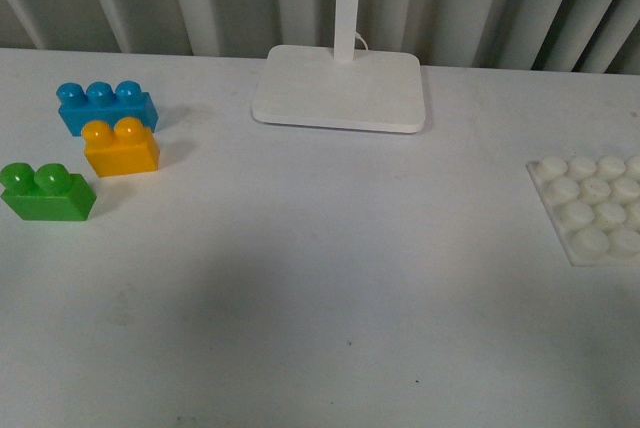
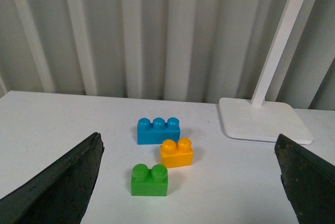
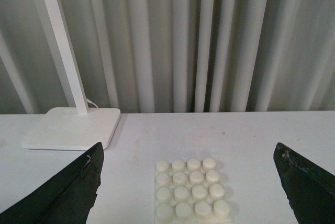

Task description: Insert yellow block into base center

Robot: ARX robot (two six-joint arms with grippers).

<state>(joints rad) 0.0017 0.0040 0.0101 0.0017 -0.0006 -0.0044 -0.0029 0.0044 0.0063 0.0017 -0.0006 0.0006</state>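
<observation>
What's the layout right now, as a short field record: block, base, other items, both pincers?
yellow block: on the table, left side, uncovered, not gripped
neighbours: blue brick just behind it, green brick nearer and further left
base: flat on the table, right edge of front view, studs bare
white slab with post: far centre
left pincer: open, empty, facing the bricks
right pincer: open, empty, facing the base
task state: block not yet inserted

The front view looks down across the table point(image 1: 320, 348); both low wrist views share the white slab point(image 2: 264, 122).
</observation>
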